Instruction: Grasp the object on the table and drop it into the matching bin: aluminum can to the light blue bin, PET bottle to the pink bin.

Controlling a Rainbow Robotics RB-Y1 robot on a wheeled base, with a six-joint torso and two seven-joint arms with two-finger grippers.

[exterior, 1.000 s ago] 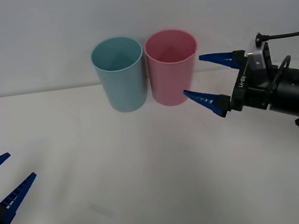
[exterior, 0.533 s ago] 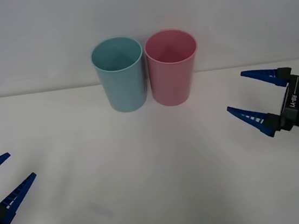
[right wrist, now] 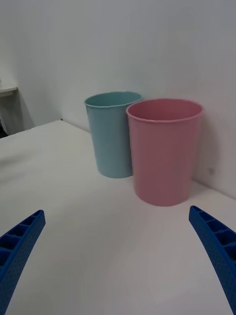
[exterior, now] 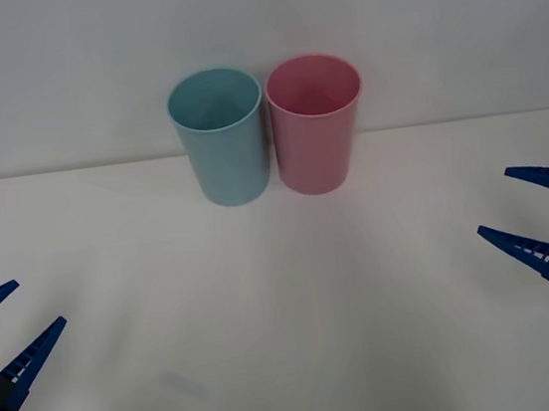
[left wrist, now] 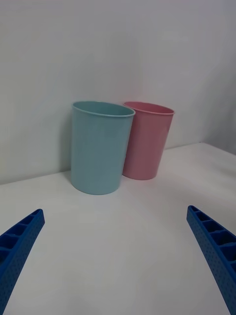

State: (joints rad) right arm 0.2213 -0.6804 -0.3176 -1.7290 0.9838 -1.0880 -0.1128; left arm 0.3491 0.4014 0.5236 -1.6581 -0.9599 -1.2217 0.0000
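Looking for the can, we are finding none on the table (exterior: 285,294); it is likely inside a bin. At twelve o'clock, the light blue bin (exterior: 219,137) is touching the pink bin (exterior: 317,123). Our left gripper (exterior: 2,339) at eight and right gripper (exterior: 539,215) at four are spreading their fingers, holding nothing.

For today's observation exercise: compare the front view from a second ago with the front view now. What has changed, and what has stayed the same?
The right pincer drew back from beside the pink bin, rightward and toward the robot, to the table's right edge. Its fingers were open throughout and held nothing. The left pincer stayed open at the left edge. The pink bin and the light blue bin did not move.
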